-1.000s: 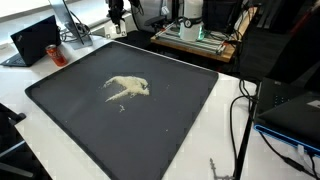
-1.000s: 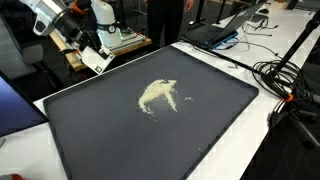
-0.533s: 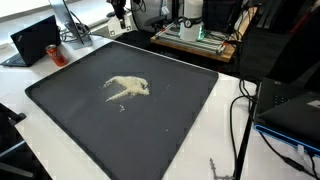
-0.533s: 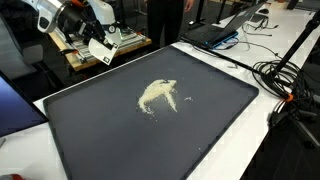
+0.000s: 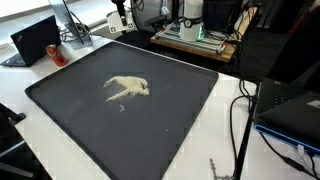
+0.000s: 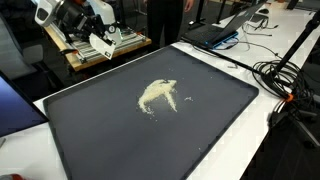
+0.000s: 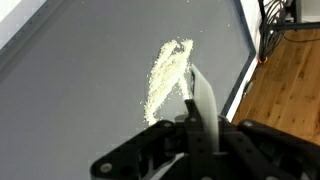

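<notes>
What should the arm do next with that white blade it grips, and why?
Probably keep rising, away from the pale powder: the gripper, shut on the white blade, hangs in the air by the edge of the dark tray, apart from the powder.

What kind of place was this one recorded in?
Probably a lab or office workspace: a laptop on a white table, cables trailing over the desk edge, and equipment on a wooden cart behind the black tray.
</notes>
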### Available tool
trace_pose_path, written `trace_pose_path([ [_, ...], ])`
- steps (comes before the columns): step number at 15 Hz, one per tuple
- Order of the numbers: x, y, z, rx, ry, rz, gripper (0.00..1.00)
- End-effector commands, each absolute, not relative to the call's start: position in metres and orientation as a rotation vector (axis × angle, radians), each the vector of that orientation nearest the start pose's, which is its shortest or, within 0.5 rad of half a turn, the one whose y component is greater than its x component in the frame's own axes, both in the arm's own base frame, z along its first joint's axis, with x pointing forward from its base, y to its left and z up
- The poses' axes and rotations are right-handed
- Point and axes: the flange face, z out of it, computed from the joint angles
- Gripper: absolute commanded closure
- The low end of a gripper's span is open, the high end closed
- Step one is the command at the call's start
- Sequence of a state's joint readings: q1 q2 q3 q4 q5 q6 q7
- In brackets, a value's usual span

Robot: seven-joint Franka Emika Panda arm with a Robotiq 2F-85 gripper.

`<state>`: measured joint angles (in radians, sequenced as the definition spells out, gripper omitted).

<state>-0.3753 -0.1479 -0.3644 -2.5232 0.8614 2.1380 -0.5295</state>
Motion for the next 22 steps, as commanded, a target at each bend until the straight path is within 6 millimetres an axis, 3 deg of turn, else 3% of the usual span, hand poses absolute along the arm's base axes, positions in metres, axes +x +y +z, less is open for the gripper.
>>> trace_pose_path([
  [1, 0.344, -0.251, 0.349, -2.378, 0.724, -0.335, 0.99],
  [9, 0.373, -0.211, 0.403, -2.683, 0.296, -0.393, 0.99],
  [13, 0.391, -0.182, 0.424, -2.825, 0.064, -0.442, 0.99],
  [22, 0.431, -0.096, 0.435, -3.066, -0.49, -0.536, 0.99],
])
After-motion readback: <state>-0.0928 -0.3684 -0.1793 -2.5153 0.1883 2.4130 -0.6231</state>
